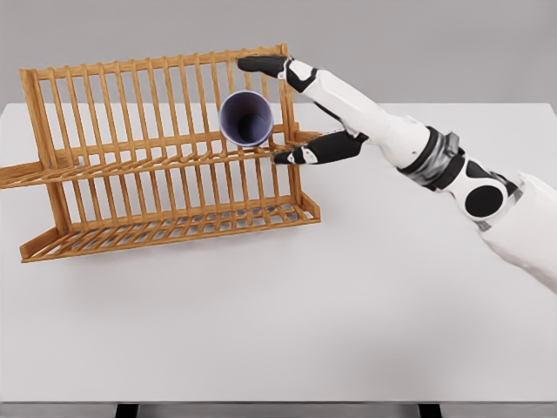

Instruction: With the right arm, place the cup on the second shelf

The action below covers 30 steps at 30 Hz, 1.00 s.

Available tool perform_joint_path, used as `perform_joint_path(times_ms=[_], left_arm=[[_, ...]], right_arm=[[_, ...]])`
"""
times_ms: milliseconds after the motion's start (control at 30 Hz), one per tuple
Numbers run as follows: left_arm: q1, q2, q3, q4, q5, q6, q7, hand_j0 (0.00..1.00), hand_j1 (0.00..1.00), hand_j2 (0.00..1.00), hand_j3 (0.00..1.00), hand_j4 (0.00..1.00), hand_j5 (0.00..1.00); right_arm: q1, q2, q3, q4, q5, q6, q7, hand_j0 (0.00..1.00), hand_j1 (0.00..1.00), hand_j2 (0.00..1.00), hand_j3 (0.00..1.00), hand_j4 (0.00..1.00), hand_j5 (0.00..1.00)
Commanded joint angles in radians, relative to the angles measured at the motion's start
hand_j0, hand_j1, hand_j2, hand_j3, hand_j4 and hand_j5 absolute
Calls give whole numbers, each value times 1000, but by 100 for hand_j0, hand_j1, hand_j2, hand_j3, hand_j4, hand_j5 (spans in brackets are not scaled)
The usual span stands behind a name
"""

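Observation:
A lilac cup (246, 118) lies on its side on the upper shelf of the wooden dish rack (165, 178), near the shelf's right end, with its mouth facing me. My right hand (261, 111) reaches in from the right and is open around the cup. Its dark fingers (261, 64) stretch over the rack's top rail above the cup. The thumb (300, 155) sits just below and to the right of the cup, at shelf level. A small gap shows between the cup and both fingers and thumb. The left arm does not show.
The rack stands at the back left of the white table (348, 305), and its lower shelf (174, 228) holds nothing. The table's front edge runs along the bottom of the view.

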Motion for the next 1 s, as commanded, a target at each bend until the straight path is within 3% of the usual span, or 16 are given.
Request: perform_joint_path(times_ms=[0, 233, 333, 500, 667, 967], left_arm=[[0, 0, 0, 0, 0, 0, 0, 100, 100, 100, 100, 100, 100], [0, 0, 0, 0, 0, 0, 0, 100, 100, 100, 100, 100, 100], [0, 0, 0, 0, 0, 0, 0, 100, 100, 100, 100, 100, 100], [0, 0, 0, 0, 0, 0, 0, 100, 100, 100, 100, 100, 100], [0, 0, 0, 0, 0, 0, 0, 100, 100, 100, 100, 100, 100], [0, 0, 0, 0, 0, 0, 0, 100, 100, 100, 100, 100, 100]], right_arm=[[2, -67, -11, -36, -11, 0, -5, 100, 100, 100, 100, 100, 100], [64, -163, -77, -91, -16, 0, -6, 100, 100, 100, 100, 100, 100], [112, -235, -96, -100, -30, 0, -6, 100, 100, 100, 100, 100, 100], [285, -332, -215, -121, -27, 0, -6, 100, 100, 100, 100, 100, 100], [344, -407, -250, -120, -27, 0, -6, 100, 100, 100, 100, 100, 100], [377, -427, -267, -112, -27, 0, -6, 100, 100, 100, 100, 100, 100]])
